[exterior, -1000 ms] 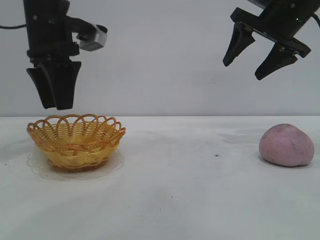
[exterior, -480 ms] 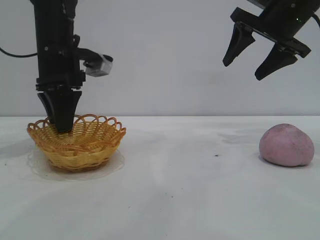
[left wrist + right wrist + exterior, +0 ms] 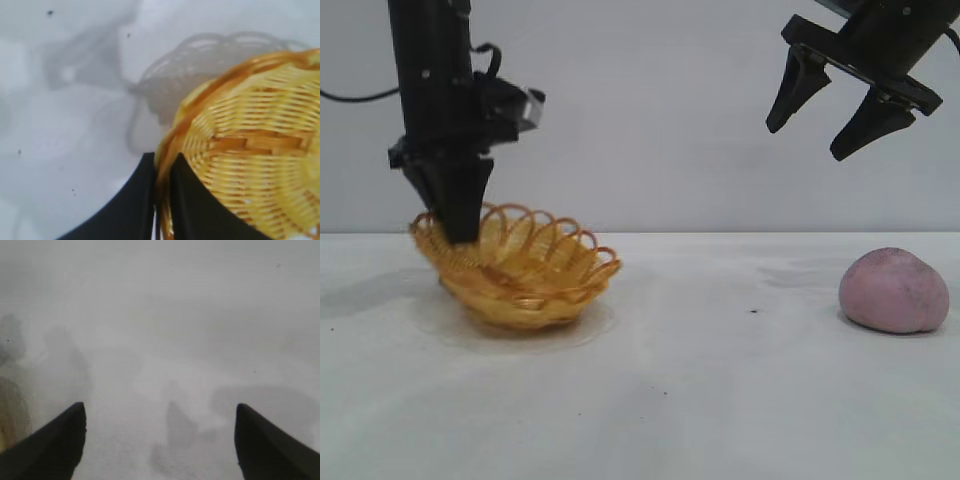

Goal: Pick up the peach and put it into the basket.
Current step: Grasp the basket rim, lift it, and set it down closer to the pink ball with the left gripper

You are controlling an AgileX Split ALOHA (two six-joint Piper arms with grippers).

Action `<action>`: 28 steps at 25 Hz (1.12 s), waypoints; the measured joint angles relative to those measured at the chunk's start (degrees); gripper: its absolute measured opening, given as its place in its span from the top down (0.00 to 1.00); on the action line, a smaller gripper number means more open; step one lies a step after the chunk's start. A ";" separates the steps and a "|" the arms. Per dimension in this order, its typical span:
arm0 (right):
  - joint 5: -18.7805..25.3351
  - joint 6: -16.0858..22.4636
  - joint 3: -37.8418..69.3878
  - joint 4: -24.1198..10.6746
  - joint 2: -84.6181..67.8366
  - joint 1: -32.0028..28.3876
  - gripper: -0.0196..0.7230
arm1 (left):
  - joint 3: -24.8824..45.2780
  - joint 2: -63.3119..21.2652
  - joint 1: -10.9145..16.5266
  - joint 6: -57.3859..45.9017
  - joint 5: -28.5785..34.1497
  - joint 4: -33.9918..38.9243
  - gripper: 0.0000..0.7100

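Left gripper: the left gripper [image 3: 458, 232] is pinched closed on the orange looped rim of the shallow yellow wicker basket [image 3: 525, 270], one finger inside the rim and one outside, and the basket hangs tilted with that side raised.
Right gripper: the right gripper [image 3: 832, 118] hangs high with its fingers spread wide and nothing between them.
Peach: the dull pink-mauve rounded peach [image 3: 893, 290] sits on the table, well apart from the basket and below the right gripper.
Risk, basket: held by one edge only, it may slip from the grip or tip over.
Risk, peach: being rounded, it may roll away from closing fingers.
Surface: a plain white table [image 3: 720, 400] with faint dark specks.
Room: a bare pale wall behind.
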 joint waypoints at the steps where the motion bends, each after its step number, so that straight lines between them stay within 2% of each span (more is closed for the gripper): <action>1: 0.00 0.00 0.00 0.00 0.00 0.00 0.27 | 0.00 -0.88 0.32 -2.97 -0.07 -1.67 1.00; 5: 0.00 0.00 0.00 0.00 0.00 0.00 0.27 | 0.47 -3.44 1.32 -11.01 -0.37 -7.39 1.00; 10: 0.00 0.00 0.00 0.00 0.00 0.00 0.27 | 5.88 -5.88 1.40 -15.70 -6.04 -15.11 1.00; 16: 0.00 0.00 0.00 0.11 0.00 0.00 0.27 | 18.51 -10.94 0.42 -15.85 -16.10 -21.26 1.00; 20: 0.00 0.00 0.00 0.11 0.00 0.00 0.27 | 28.41 -13.46 -0.31 -13.83 -22.43 -28.67 1.00; 24: -0.20 0.00 0.00 0.32 0.00 0.00 0.27 | 34.81 -13.61 -0.91 -12.42 -25.91 -31.84 1.00; 28: -0.23 0.00 0.00 0.73 0.00 0.00 0.27 | 37.20 -13.61 -1.32 -11.00 -30.40 -36.10 1.00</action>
